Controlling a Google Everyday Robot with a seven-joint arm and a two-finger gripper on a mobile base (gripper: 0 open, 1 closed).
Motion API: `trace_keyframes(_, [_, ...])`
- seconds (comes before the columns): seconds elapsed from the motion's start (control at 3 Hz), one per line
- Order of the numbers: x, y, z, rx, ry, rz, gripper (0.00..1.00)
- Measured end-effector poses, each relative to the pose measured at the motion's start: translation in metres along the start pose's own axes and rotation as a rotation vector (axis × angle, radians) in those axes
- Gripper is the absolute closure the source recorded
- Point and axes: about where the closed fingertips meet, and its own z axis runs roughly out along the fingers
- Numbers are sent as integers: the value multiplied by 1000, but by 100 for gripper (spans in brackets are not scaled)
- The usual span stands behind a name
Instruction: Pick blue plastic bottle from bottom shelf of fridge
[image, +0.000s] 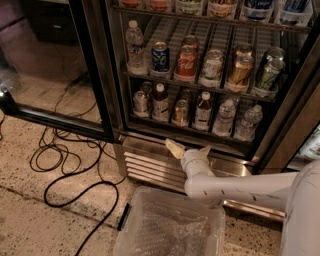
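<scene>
Gripper (189, 149), fingers spread and empty, hovers before the base grille (150, 167). The blue plastic bottle (202, 111) stands upright above and beyond it, slightly right, on the bottom shelf (165, 126).

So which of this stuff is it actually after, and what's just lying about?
For the job: blue plastic bottle, bottom shelf, fridge, gripper below the shelf, fingers open.
Just lying about: cola can, water bottles, floor cables, clear bin.

White tubular arm (240, 187); cream-fingered gripper (190, 149), spread, just above the steel grille (150, 167).
</scene>
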Motion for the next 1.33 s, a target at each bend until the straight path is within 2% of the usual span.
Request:
trace_keyframes(0.33, [-17, -9, 16, 48, -80, 0, 0])
trace_keyframes(0.67, [-31, -15, 23, 81, -144, -11, 13])
trace_keyframes(1.0, [-43, -18, 26, 98, -191, -16, 17])
trace_keyframes(1.33, [-53, -13, 30, 99, -225, -20, 25])
